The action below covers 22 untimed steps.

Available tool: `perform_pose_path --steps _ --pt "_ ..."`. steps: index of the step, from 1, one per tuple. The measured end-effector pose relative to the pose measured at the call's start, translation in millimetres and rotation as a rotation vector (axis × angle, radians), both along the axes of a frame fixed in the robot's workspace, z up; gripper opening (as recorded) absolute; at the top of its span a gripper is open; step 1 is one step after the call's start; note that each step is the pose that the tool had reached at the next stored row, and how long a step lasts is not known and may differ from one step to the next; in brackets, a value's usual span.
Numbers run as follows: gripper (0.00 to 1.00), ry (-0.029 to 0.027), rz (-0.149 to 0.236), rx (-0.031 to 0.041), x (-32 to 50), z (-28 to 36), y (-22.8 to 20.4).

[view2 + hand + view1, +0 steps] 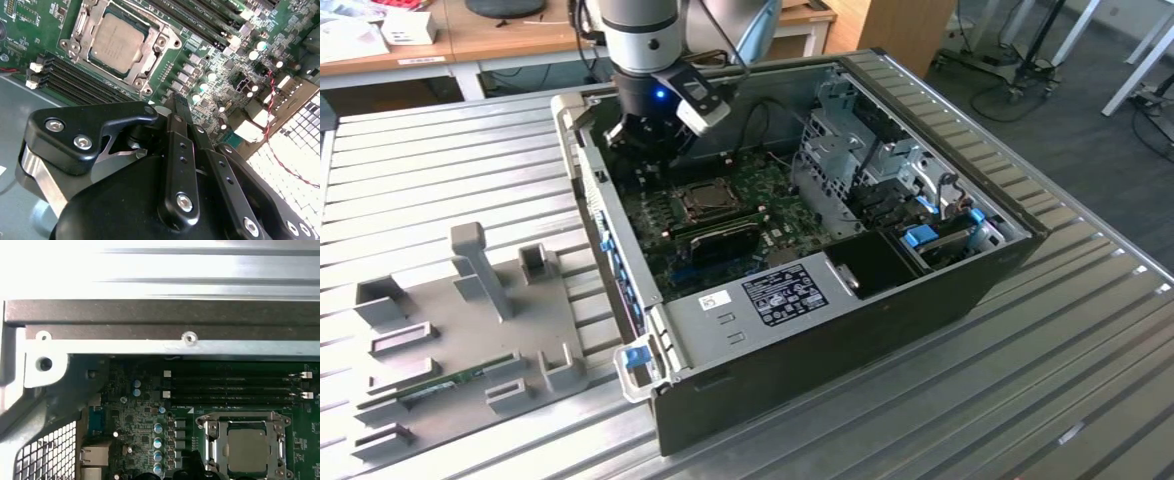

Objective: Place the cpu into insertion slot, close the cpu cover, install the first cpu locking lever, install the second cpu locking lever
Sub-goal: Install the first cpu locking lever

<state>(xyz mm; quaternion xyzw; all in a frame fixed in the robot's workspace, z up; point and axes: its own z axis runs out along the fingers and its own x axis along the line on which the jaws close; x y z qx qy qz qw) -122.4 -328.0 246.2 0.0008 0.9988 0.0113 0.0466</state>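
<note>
The cpu [115, 42] is a dull silver-bronze square lying flat in the insertion slot [707, 200] on the green board. Around it, the cpu cover [159, 44] rests flat as a silvery frame, with the chip showing through its window. In the first wrist view the cpu [247, 450] and the cpu cover [210, 440] sit beside the long black memory slots [235, 385]. My gripper [647, 140] hangs inside the computer case, above the board and a short way beyond the socket, toward the case's rear wall. The black gripper [177, 107] holds nothing that I can see.
The open computer case [854, 300] lies on a ribbed metal table [440, 150]. Drive cages and cables [894, 190] fill its side at the exterior view's right. A grey fixture tray [467, 330] with a memory stick lies at the exterior view's left. The case wall [160, 320] runs close by the gripper.
</note>
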Motion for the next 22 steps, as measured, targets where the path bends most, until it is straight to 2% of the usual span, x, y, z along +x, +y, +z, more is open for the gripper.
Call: perform_pose_path --steps 3,6,7,15,16,17,18,19,22 --pt "0.11 -0.0076 0.0 0.001 -1.5 -0.7 2.7" --pt "0.11 -0.019 0.0 0.0055 -3.2 -1.1 4.6" --pt "0.11 -0.0211 0.0 0.0057 -3.7 -1.2 4.9" --pt "0.11 -0.0232 0.0 0.0056 -6.2 -1.6 6.0" --pt "0.11 -0.0234 0.0 0.009 -6.2 -1.7 6.0" --pt "0.11 -0.0235 0.0 0.0221 -6.2 -1.7 5.7" --pt "0.11 -0.0234 -0.001 0.0398 -6.2 -1.7 5.1" --pt "0.11 -0.0231 -0.001 0.054 -6.2 -1.6 4.7" --pt "0.11 -0.0233 -0.001 0.0552 -6.2 -1.6 4.7"
